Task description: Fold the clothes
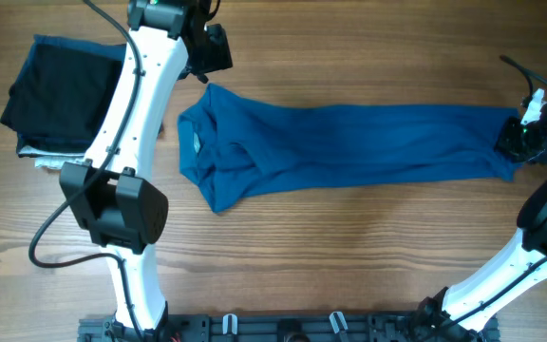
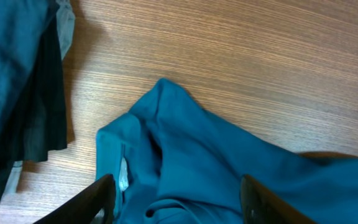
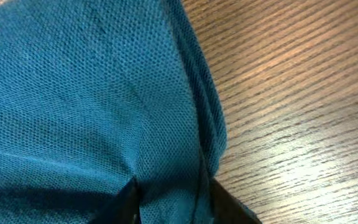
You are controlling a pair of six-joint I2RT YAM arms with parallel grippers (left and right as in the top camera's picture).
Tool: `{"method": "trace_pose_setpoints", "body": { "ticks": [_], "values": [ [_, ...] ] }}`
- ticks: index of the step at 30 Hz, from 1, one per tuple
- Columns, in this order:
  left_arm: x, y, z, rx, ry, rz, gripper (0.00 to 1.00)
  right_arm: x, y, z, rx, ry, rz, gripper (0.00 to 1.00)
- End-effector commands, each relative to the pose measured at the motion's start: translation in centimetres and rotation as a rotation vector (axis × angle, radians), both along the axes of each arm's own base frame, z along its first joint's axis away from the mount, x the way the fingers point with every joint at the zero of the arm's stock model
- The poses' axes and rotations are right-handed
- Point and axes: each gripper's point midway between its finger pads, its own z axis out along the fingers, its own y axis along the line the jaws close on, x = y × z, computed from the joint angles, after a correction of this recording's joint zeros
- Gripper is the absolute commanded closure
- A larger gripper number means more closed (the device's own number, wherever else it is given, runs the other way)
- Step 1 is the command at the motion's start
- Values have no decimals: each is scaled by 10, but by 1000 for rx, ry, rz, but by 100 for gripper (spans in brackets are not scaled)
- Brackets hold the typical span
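Blue cloth: medium-blue short-sleeved T-shirt of soft textured fabric lies folded into a long band across the centre of the overhead frame. Its collar end is at left, with a small pale label showing inside. Right gripper sits at the band's right end, centre right of frame, jaws closing around a bunch of the knit. Left gripper is at upper left, just beyond the collar end, jaws spread and holding nothing. Light wooden table lies beneath. Stack of folded black and navy garments sits in the upper left corner, apart from the shirt.
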Motion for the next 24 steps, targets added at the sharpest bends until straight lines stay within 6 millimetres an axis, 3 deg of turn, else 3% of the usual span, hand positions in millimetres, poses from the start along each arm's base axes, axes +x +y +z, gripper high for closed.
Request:
{"method": "trace_pose_setpoints", "body": {
  "ticks": [1, 3, 4, 8, 13, 17, 21, 24],
  "values": [
    [-2, 4, -4, -3, 20, 9, 28, -7, 5, -23, 42, 41, -15, 78],
    [-3, 8, -5, 2, 28, 16, 26, -1, 2, -17, 40, 16, -16, 93],
    [-4, 10, -5, 3, 34, 20, 27, 4, 0, -10, 45, -2, -16, 96],
    [-10, 28, -8, 10, 71, 55, 28, 6, -32, 14, 39, -49, -81, 96],
    [-14, 45, -10, 14, 98, 90, 21, -14, -67, 18, 52, -86, -190, 96],
    [-19, 59, -12, 15, 127, 118, 20, -20, -80, 23, 98, -148, -218, 96],
    [-24, 64, -13, 20, 152, 127, 19, -14, -81, 46, 115, -163, -190, 96],
    [-24, 65, -13, 20, 151, 130, 14, 0, -68, 79, 133, -206, -140, 96]
  ]
}}
